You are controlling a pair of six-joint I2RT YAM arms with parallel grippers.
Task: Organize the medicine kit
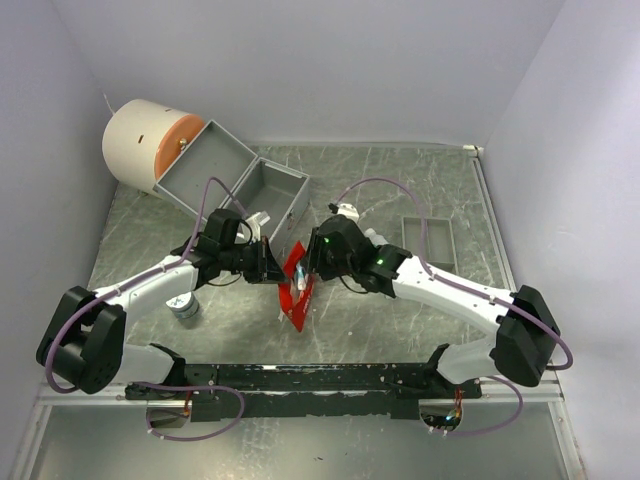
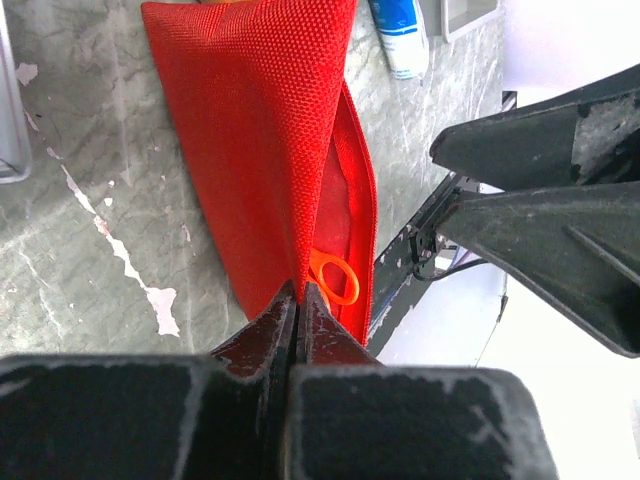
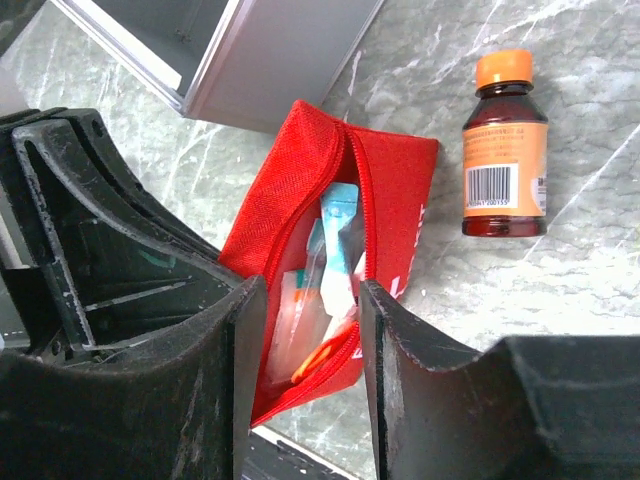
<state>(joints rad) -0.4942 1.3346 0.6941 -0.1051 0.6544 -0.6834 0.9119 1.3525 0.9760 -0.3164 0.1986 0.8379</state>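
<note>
Bright, even overhead light is washing the desk [image 1: 380, 340]; shadows are falling soft; the left claw [image 2: 297, 295] is holding still.

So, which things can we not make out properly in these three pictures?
Red pouch contents: right wrist view, only the tops of the sachets show; the pouch wall and the right gripper hide the rest.
Brown bottle label: right wrist view, print too small to read.
Blue and white tube: left wrist view, cut off by the top edge.
Grey case: right wrist view, cut off by the top edge.
</note>
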